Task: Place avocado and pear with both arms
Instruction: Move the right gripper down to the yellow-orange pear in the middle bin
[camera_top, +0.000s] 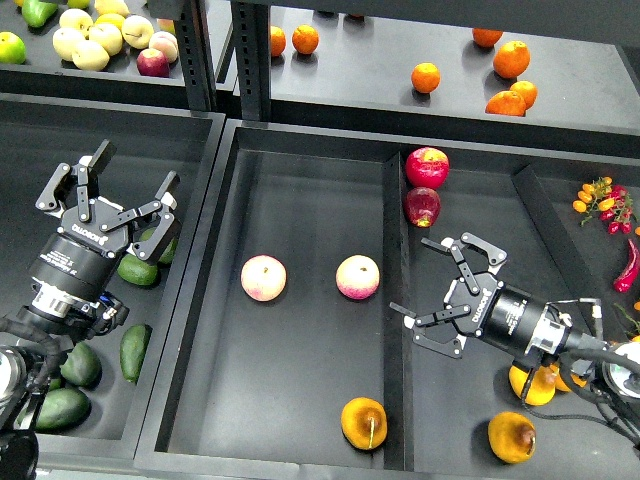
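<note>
The slim dark green avocado (134, 350) lies in the left bin, below my left gripper. My left gripper (122, 186) is open and empty. It hangs over two plumper avocados (137, 270) and partly hides one. The pear (364, 422), orange-yellow with a brown blotch and a stem, lies at the front of the middle bin. My right gripper (418, 284) is open and empty. It points left over the divider between the middle and right bins, above and right of the pear.
Two pink-yellow apples (264, 277) (357, 277) lie mid-bin. Red apples (427, 167) sit at the back of the right bin. More pears (512, 437) lie near my right arm, and plump avocados (57, 408) at the front left. Oranges (425, 76) are on the shelf.
</note>
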